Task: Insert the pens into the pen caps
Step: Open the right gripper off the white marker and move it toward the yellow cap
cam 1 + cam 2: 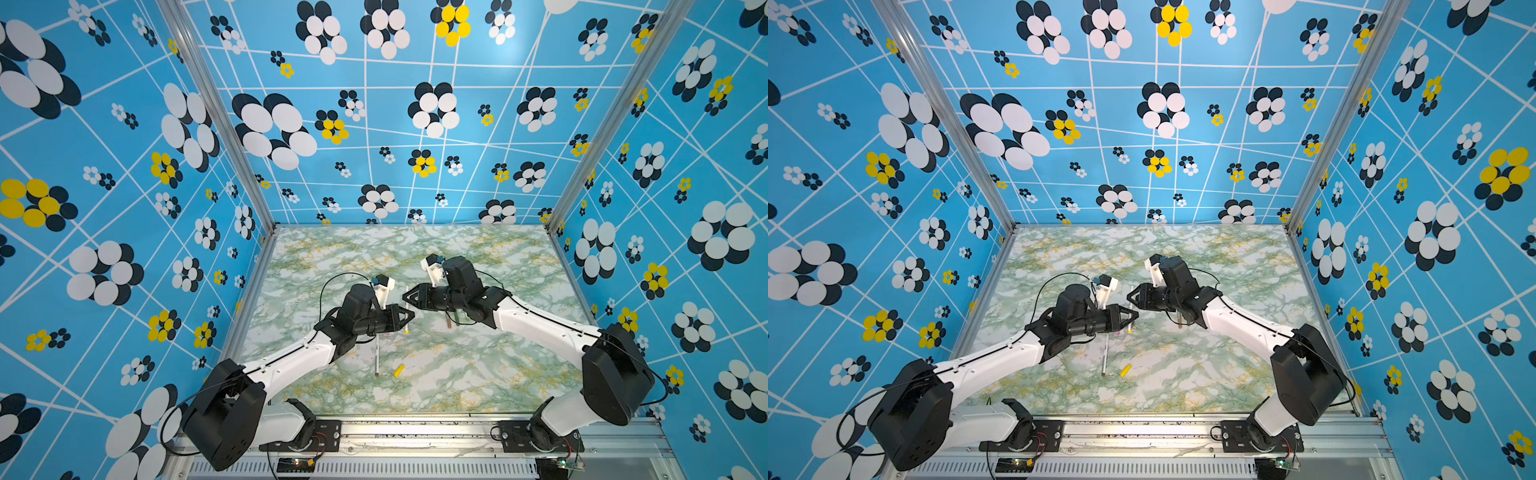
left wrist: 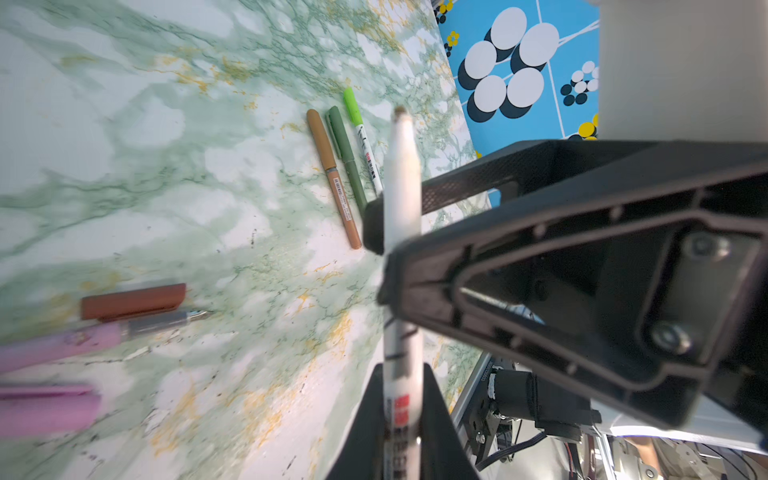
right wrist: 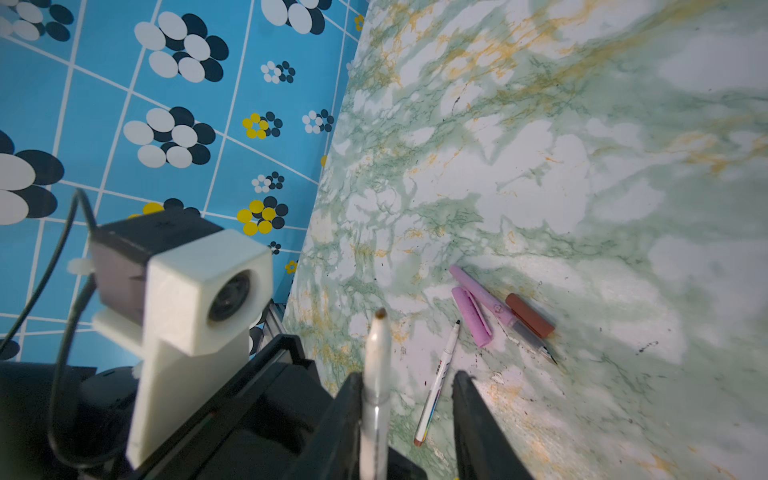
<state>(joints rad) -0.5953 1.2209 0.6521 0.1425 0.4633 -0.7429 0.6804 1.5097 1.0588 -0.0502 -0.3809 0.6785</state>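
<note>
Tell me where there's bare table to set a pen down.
Bare: the table from the arms back to the rear wall, and the near right stretch between the yellow cap and the right arm's base. Crowded: the middle, where the left gripper holds a white pen by the right gripper, above loose pens.

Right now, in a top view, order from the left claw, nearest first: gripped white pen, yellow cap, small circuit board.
1. gripped white pen, inside the left claw.
2. yellow cap, lying toward the front.
3. small circuit board, on the front rail.
</note>
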